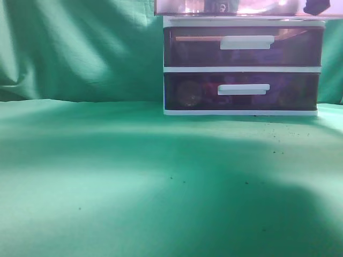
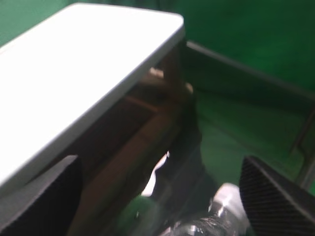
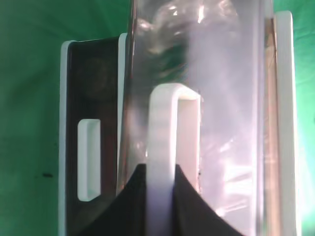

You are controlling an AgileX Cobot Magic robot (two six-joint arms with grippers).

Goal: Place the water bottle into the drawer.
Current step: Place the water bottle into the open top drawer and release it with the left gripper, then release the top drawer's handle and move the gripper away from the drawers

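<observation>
Gripping the white bar handle low in the right wrist frame, the right hand is clamped on it, its dark fingers flanking the bar. The drawer stands pulled out above the two lower drawers. At the bottom of the left wrist frame, the left hand is spread, its fingers either side of the water bottle, though whether they clasp it I cannot tell. Judging from this, the bottle should clear the front lip before lowering.

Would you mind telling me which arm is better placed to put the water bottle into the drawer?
Left. Its gripper carries the water bottle beside the cabinet top, while the right gripper is on the drawer handle.
</observation>
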